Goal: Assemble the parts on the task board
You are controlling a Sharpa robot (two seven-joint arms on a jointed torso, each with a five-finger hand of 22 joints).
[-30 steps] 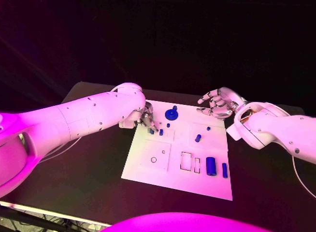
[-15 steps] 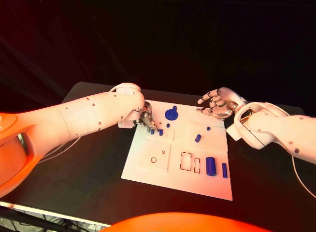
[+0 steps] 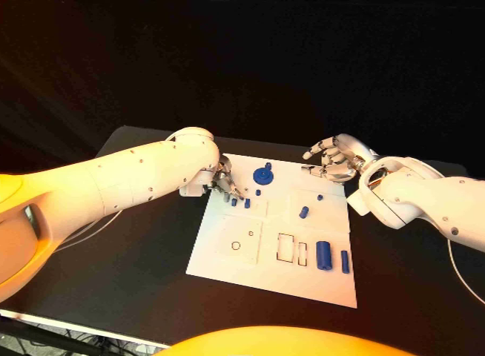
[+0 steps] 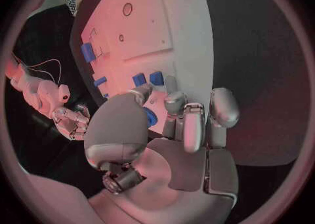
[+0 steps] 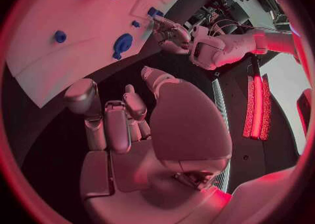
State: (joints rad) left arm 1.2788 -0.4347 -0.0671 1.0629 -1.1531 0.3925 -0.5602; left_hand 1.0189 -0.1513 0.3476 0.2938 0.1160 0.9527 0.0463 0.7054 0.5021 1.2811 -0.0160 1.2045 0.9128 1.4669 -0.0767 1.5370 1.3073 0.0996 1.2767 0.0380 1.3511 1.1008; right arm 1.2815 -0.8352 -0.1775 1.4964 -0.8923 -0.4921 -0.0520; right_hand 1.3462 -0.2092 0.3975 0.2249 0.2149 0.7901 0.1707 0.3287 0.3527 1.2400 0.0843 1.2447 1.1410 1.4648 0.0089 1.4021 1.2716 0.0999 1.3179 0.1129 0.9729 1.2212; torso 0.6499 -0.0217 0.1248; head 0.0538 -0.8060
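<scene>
The white board [image 3: 273, 237] lies on the black table [image 3: 125, 274], most blue pieces still loose on it. Our left hand [image 3: 221, 182] reaches over the board's far corner, fingers curled down beside two short blue pegs [image 3: 240, 202]; we cannot tell whether it pinches one. Our right hand [image 3: 334, 159] hovers off the far edge, half-curled, holding nothing. We should seat each peg upright, pressing gently.
</scene>
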